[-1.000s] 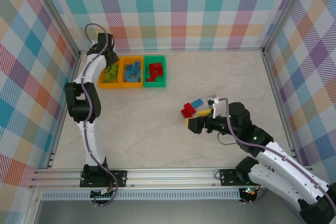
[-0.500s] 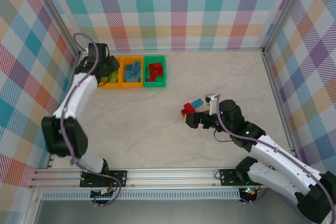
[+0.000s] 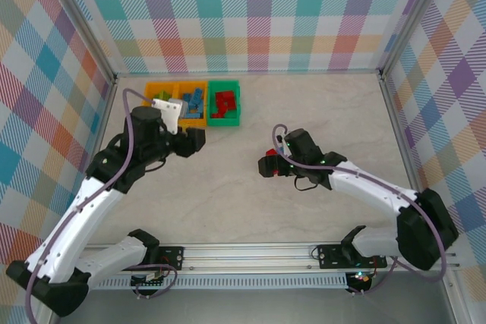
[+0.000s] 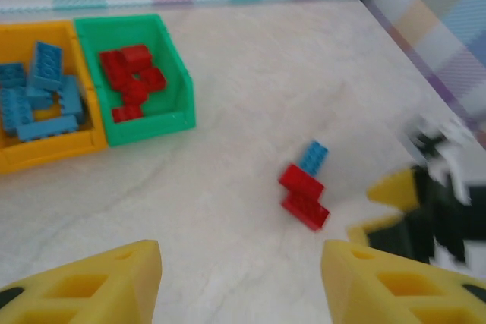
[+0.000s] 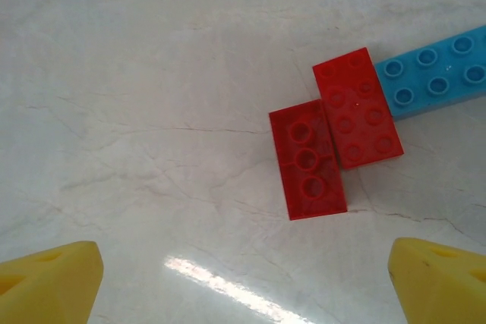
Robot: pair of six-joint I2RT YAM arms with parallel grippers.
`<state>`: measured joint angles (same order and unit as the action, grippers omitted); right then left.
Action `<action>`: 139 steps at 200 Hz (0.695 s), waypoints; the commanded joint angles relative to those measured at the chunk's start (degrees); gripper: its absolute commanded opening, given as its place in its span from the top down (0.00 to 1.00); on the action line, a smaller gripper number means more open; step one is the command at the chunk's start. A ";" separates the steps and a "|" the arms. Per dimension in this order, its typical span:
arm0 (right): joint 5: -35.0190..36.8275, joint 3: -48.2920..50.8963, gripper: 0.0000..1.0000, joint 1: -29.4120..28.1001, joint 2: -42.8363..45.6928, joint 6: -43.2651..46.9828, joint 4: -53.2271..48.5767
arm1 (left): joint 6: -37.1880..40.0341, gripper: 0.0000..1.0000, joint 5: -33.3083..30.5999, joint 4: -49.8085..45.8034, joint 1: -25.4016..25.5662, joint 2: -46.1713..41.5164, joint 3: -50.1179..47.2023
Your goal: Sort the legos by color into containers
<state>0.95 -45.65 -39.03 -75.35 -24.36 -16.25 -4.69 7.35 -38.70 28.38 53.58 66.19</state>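
The sorting is looking close to finished. The containers (image 3: 206, 104) are sitting in a row toward 11 o'clock on the desk (image 3: 319, 111). The left orange bin (image 3: 152, 86) is holding lime green pieces, though the left arm (image 3: 114, 165) is covering part of it. The middle orange bin (image 4: 45, 153) is holding light blue ones, and the green bin (image 4: 152, 123) is holding red ones. As far as the views are showing, no colour is sitting in the wrong bin.

Of the legos (image 4: 304, 187), three are lying loose just toward 3 o'clock of the desk's centre. A red brick (image 5: 357, 108) is lying studs up. A second red brick (image 5: 307, 158) is lying underside up, touching it on the 7 o'clock side. A blue brick (image 5: 433, 73) is touching the first red one at its 2 o'clock end. I am judging these to be what is left: two reds for the green bin and the blue for the middle orange bin.

The right claw (image 5: 243, 252) is hovering over this cluster, spread wide and pinching nothing. The left claw (image 4: 241, 256) is likewise spread and empty, hanging between the bins and the cluster and facing the bricks.

Because the three bricks are touching, lifting one is likely nudging its neighbours. Both arms are pointing at the same spot, so they are risking a bump. The plaid walls (image 3: 258, 13) and the metal frame (image 3: 250, 252) are standing well apart from the work.
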 commanded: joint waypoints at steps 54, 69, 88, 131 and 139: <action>6.09 -10.15 0.17 -0.26 -17.59 5.10 -5.15 | 27.98 0.02 17.68 -3.05 0.45 -7.84 -13.64; 6.72 -10.10 0.27 -0.35 -18.93 4.28 -4.97 | 30.23 0.00 18.75 -3.78 0.45 -7.72 -14.60; 6.49 -9.96 0.37 -0.35 -20.61 3.98 -4.77 | 30.96 0.00 18.71 -2.96 0.45 -8.26 -15.81; 5.39 -10.16 0.51 -0.53 -23.39 3.29 -4.38 | 31.84 0.00 17.80 -1.74 0.45 -9.80 -17.41; 5.29 -10.29 0.59 -0.52 -23.61 3.11 -4.36 | 31.93 0.00 17.91 -1.73 0.45 -9.94 -17.64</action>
<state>6.61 -54.46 -39.09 -98.10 -20.73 -19.84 25.19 24.40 -41.71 28.42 44.82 49.63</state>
